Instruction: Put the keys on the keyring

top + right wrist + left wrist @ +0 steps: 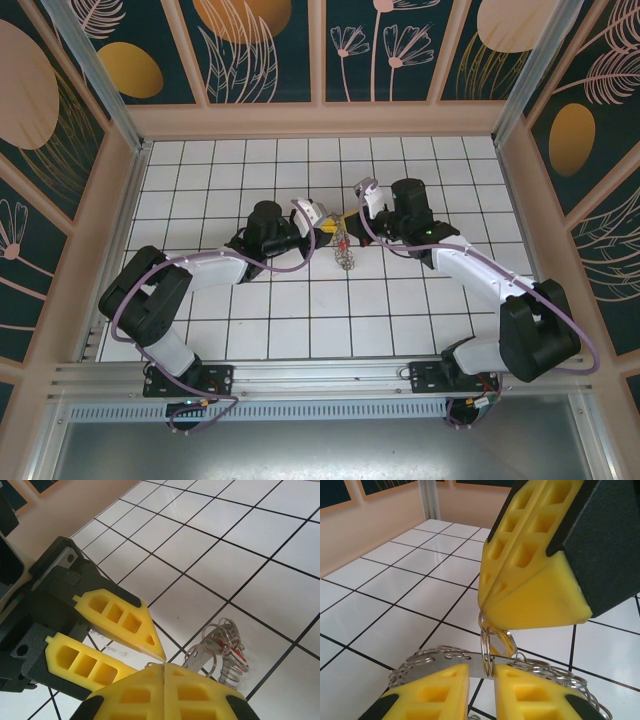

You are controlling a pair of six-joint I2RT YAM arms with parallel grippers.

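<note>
Right gripper (164, 672) clenched on small wire loop (482, 640) of keyring (220, 652); keyring hangs between both grippers, centre of tiled floor (260, 595). Left gripper (481, 672) jaws slightly parted at rim. Red-headed key (240, 657) among loops.

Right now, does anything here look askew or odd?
Yes: the keyring dangles tilted from one rim loop pinched in the right gripper, its rim lying across the left gripper, whose jaws stand slightly apart. Nothing looks damaged.
</note>
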